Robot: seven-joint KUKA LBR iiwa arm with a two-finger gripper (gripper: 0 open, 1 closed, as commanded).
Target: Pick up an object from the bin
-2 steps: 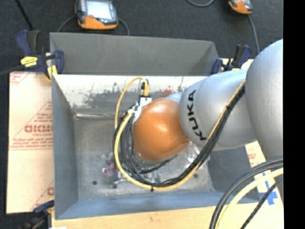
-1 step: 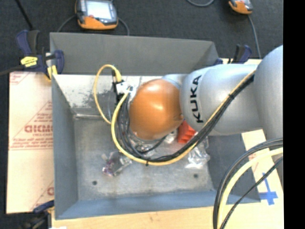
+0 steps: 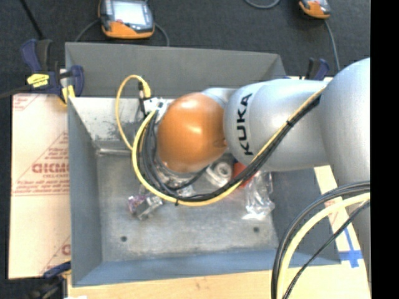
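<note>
- Grey metal bin (image 3: pixel 87 185): scuffed, speckled floor and sloped walls.
- Silver arm (image 3: pixel 280 129): rounded casing with black lettering "KUKA". It reaches in from the right and covers the bin's upper middle.
- Orange cover (image 3: pixel 190 132): glossy dome on the wrist, ringed by yellow and black cables (image 3: pixel 140 167).
- Mostly hidden gripper (image 3: pixel 169 178): low under the dome. Whether it is open or closed, laden or not, cannot be told.
- Small crumpled silvery-purple piece (image 3: pixel 143 205): on the floor just below and left of the gripper.
- White ribbed round piece (image 3: pixel 219 172), red bit (image 3: pixel 240 167) and clear crinkled bag (image 3: pixel 257 198): right of the gripper, partly under the arm.
</note>
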